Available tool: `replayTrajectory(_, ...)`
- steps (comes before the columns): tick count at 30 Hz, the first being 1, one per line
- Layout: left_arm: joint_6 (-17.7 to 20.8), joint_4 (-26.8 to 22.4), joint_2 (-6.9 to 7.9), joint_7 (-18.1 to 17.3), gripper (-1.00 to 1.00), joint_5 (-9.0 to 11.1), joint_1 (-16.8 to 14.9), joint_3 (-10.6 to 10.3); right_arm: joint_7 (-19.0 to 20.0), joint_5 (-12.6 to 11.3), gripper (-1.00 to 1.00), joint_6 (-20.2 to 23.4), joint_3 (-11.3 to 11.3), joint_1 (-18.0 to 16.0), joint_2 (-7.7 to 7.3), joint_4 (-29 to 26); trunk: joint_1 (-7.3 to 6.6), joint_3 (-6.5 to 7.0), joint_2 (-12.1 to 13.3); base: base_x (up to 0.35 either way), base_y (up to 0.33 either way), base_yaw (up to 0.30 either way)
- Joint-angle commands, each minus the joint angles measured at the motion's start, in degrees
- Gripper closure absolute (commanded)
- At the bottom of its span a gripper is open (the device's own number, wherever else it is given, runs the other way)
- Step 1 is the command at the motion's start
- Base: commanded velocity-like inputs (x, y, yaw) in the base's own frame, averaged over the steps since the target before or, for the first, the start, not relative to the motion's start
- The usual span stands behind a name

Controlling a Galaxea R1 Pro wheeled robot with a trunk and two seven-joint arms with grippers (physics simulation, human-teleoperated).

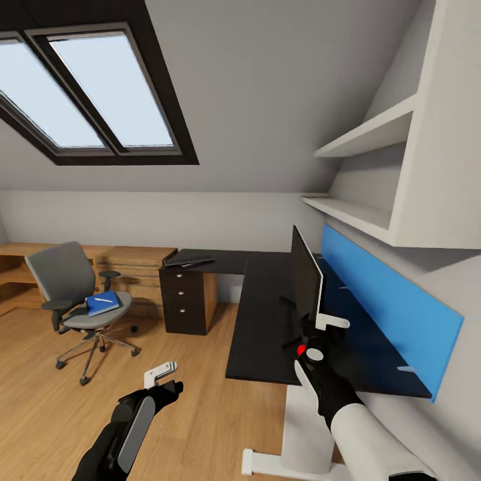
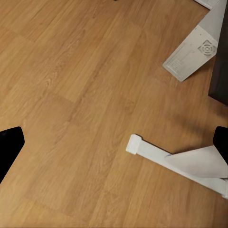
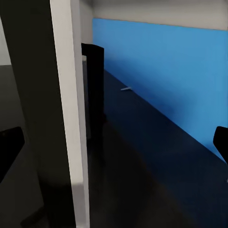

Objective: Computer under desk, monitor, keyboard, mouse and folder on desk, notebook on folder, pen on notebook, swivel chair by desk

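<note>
Head view: the right gripper (image 1: 319, 332) sits at the monitor (image 1: 306, 277) on the desk (image 1: 264, 314); whether it grips, I cannot tell. Far left of it, the swivel chair (image 1: 70, 284) carries the folder (image 1: 102, 303). The keyboard (image 1: 189, 260) lies at the desk's far end. The left gripper (image 1: 162, 379) hangs over bare floor (image 1: 187, 374).

Left wrist view: fingertips (image 2: 9, 145) spread wide; ahead lies the computer (image 2: 192, 52).

Right wrist view: monitor edge (image 3: 66, 114) close ahead, tips (image 3: 9, 142) apart.

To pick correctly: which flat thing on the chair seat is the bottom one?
The blue folder lies lowest on the swivel chair, with a white pen on it.
</note>
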Motion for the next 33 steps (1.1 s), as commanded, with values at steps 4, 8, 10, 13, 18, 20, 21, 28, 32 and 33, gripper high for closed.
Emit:
replayTrajectory(4,0.2,-0.1,-0.04,0.5,-1.00,0.6,0.0,0.1,-0.3,0.2,-1.00,0.0,0.1,-0.1,-0.01,0.1,0.01,-0.09,-0.1,-0.002,-0.001,0.000)
replayTrajectory(8,0.2,-0.1,-0.04,0.5,-1.00,0.7,0.0,0.1,-0.3,0.2,-1.00,0.0,0.1,-0.1,-0.01,0.1,0.01,-0.09,-0.1,-0.155,0.000,0.000)
replayTrajectory(10,0.2,-0.1,-0.02,0.4,-1.00,0.7,0.0,0.1,-0.2,0.2,-1.00,-0.1,0.1,-0.1,-0.01,0.1,0.01,-0.09,-0.1,-0.293,0.000,0.000)
replayTrajectory(13,0.2,-0.1,0.02,0.4,-1.00,0.7,0.0,0.1,-0.2,0.2,-1.00,-0.2,0.1,-0.1,0.11,0.1,0.01,-0.09,-0.1,-0.323,0.000,0.000)
replayTrajectory(18,0.2,-0.1,0.05,0.4,-1.00,0.7,0.0,0.1,-0.1,0.1,-1.00,-0.3,0.5,-0.1,0.35,0.2,0.01,-0.09,-0.1,-0.333,0.000,0.000)
replayTrajectory(20,0.2,-0.1,0.05,0.5,-1.00,0.7,0.0,0.1,-0.1,0.1,-1.00,-0.3,1.2,-0.1,0.40,0.9,0.01,-0.09,-0.1,-0.335,0.000,0.000)
replayTrajectory(21,0.2,-0.1,0.05,0.5,-1.00,0.7,0.0,0.2,-0.3,0.3,-1.00,-0.3,5.1,-0.1,0.45,2.2,0.01,-0.09,-0.1,-0.335,0.000,0.000)
replayTrajectory(28,0.2,-0.1,0.05,0.5,-1.00,0.6,0.0,0.1,-0.4,0.3,-1.00,-0.3,7.1,-0.1,0.56,2.5,0.01,-0.09,-0.1,-0.335,0.000,0.000)
replayTrajectory(32,0.2,-0.1,0.05,0.5,-1.00,0.6,0.0,0.1,-0.1,0.2,-1.00,-0.3,7.2,0.0,0.83,2.5,0.01,-0.09,-0.1,-0.336,0.000,0.000)
replayTrajectory(33,0.2,-0.1,0.05,0.5,-1.00,0.5,0.0,0.1,-0.1,0.2,-1.00,-0.3,7.2,0.0,0.84,2.5,0.01,-0.09,-0.1,-0.336,0.000,0.000)
